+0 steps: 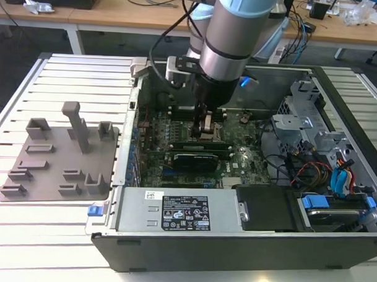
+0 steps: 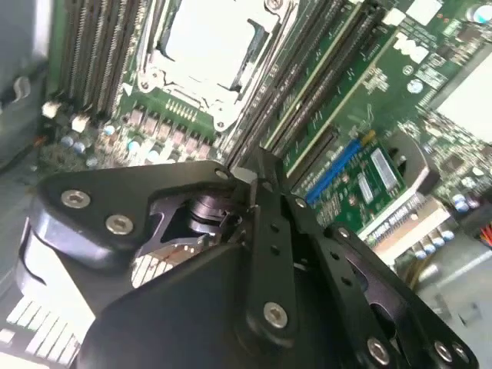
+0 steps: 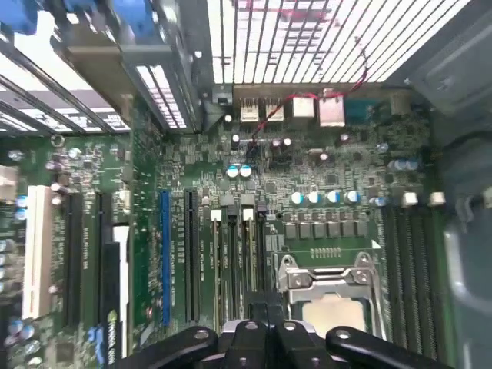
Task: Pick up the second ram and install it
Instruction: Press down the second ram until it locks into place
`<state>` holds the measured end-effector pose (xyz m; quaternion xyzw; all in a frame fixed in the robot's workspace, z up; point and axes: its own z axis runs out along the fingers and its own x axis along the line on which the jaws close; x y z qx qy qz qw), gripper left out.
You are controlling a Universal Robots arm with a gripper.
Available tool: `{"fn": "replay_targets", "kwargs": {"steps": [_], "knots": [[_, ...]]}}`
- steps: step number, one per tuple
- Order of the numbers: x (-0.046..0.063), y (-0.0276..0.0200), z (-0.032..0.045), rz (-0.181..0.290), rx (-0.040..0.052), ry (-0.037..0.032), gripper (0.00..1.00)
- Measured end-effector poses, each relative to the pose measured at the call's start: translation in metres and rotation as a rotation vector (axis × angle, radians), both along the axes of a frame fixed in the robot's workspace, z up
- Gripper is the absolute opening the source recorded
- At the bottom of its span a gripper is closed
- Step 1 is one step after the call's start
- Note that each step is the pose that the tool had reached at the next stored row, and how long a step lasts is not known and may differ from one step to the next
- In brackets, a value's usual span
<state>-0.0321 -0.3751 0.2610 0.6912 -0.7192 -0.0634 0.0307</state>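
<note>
Reaching down into the open computer case [image 1: 335, 202] from above, with the gripper [image 1: 207, 130] low over the motherboard [image 1: 175, 168], beside the processor socket [image 3: 327, 296]. Fingers [image 2: 270, 231] drawn together in the second wrist view, tips right at the black memory slots [image 3: 231, 261]. Possibly pinching the second ram [image 1: 204, 143], a dark thin stick lying along the slot row just under the gripper in the exterior view; hard to tell whether gripped or already seated. Grey holder tray [image 1: 57, 167] lying on the slatted bench [image 1: 67, 236] at the exterior view's left, right beside the case, posts upright, no stick standing in it.
</note>
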Motion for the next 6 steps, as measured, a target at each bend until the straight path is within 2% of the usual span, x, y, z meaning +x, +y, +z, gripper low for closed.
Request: {"fn": "replay_targets", "kwargs": {"steps": [1, 6], "knots": [[0.0001, 0.0000, 0.0043, 0.000, 0.0000, 0.0000, 0.10], [0.0000, 0.0000, 0.0045, 0.000, -0.0002, 0.0001, 0.10]]}}
